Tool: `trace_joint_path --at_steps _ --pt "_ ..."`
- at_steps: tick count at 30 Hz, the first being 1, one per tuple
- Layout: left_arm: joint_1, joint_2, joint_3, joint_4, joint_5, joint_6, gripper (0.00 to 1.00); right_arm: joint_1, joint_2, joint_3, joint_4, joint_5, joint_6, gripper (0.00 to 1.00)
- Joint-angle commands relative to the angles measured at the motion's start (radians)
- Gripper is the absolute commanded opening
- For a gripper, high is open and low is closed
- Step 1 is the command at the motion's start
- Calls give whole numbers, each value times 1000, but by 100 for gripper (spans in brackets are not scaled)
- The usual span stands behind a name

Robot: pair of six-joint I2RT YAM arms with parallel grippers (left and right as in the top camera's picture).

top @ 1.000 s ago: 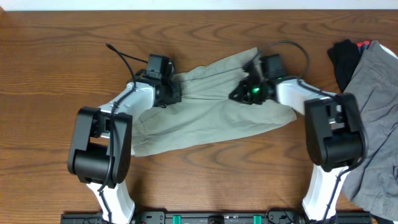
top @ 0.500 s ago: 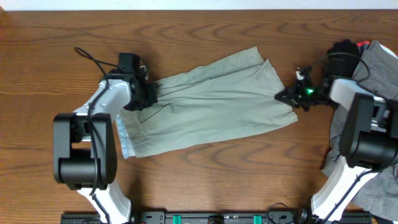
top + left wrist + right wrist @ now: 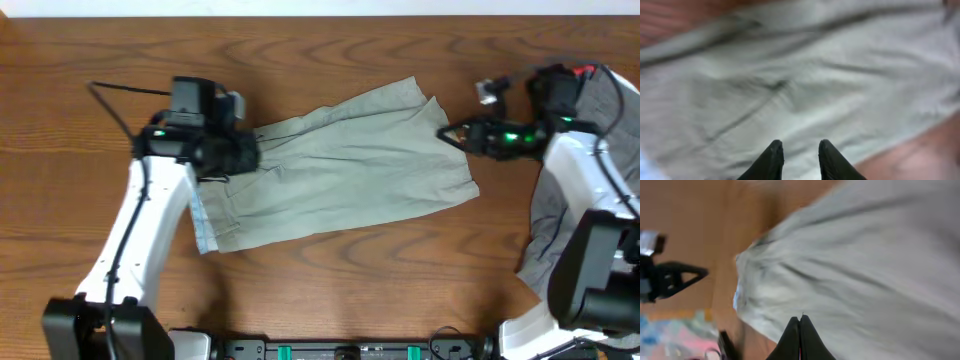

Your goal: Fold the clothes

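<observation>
The shorts (image 3: 340,170) lie flat in the middle of the table (image 3: 330,290). The left gripper (image 3: 799,147) is over the waistband, its 2 fingers slightly apart and empty. The right gripper (image 3: 800,320) is pinched shut near the hems, holding nothing. For a clean fold, I'd pinch matching corners and keep the edges aligned.

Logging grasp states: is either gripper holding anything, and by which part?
Nothing is held. The left gripper stands open above the shorts; the right gripper is shut with no cloth between its fingers.
</observation>
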Motion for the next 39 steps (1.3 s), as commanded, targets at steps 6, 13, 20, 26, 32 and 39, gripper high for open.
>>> trace_joint_path --at_steps 6,13,20,26,32,39 --pt "-139 134 -180 69 -41 30 23 326 124 -1 228 134 81 1" --pt "-141 230 -235 103 -41 30 22 460 338 -1 583 290 358 1" --pt "-141 255 -257 103 -49 31 22 409 468 -1 777 452 517 1" --pt "-141 255 -300 100 -115 35 22 256 475 -1 899 426 570 1" --pt "-141 255 -322 100 -120 38 22 96 475 -1 903 373 602 1" --pt "-141 246 -291 99 -119 37 23 -72 414 0 900 72 595 2"
